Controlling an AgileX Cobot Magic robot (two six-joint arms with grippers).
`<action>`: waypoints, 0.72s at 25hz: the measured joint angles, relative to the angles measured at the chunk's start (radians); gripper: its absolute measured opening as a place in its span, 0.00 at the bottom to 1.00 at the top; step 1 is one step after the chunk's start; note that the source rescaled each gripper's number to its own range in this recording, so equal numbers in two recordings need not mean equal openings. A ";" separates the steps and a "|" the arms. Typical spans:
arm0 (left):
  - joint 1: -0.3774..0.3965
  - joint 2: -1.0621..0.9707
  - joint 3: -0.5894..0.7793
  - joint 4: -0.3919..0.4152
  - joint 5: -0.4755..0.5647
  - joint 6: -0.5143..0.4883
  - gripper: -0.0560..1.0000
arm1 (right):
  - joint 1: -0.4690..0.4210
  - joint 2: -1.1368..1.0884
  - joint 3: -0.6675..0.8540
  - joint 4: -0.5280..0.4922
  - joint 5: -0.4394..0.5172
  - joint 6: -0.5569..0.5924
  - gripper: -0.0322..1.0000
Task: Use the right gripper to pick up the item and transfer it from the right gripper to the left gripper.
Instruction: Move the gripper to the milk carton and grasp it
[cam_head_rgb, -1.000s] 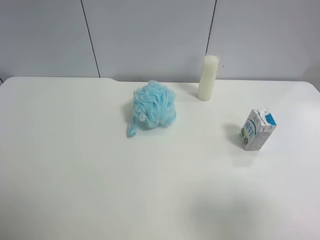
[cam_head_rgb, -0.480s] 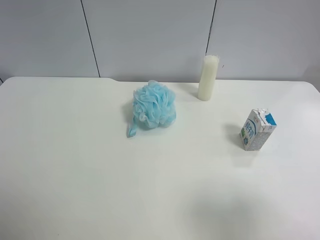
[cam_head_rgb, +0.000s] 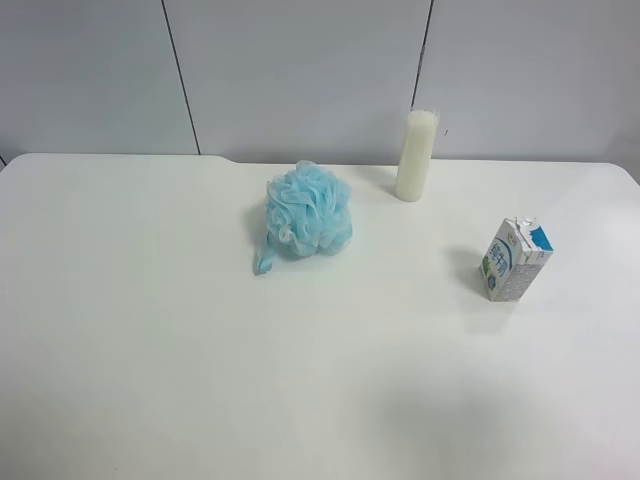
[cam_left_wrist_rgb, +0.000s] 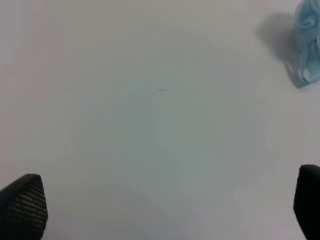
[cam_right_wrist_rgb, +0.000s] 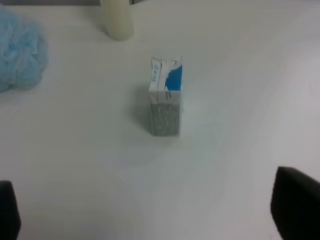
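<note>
Overhead, we see the milk carton (cam_head_rgb: 516, 260) standing upright on the white worktop (cam_head_rgb: 150, 330), toward that view's right edge, well apart from the light-blue bath pouf (cam_head_rgb: 308, 212) and from the cream cylinder (cam_head_rgb: 416, 155) standing farther back. From the right wrist, our right hand (cam_right_wrist_rgb: 152, 212) is spread wide and holds nothing, with the carton upright ahead of it, untouched. From the left wrist, our left hand (cam_left_wrist_rgb: 165, 205) is likewise spread wide over plain worktop, the pouf off at one corner
</note>
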 joint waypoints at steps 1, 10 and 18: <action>0.000 0.000 0.000 0.000 0.000 0.000 1.00 | 0.000 0.038 -0.015 -0.003 0.001 0.003 0.98; 0.000 0.000 0.000 0.000 0.000 0.000 1.00 | 0.000 0.485 -0.214 -0.009 0.006 0.005 0.98; 0.000 0.000 0.000 0.000 0.000 0.000 1.00 | 0.000 0.861 -0.398 -0.009 0.034 0.009 0.98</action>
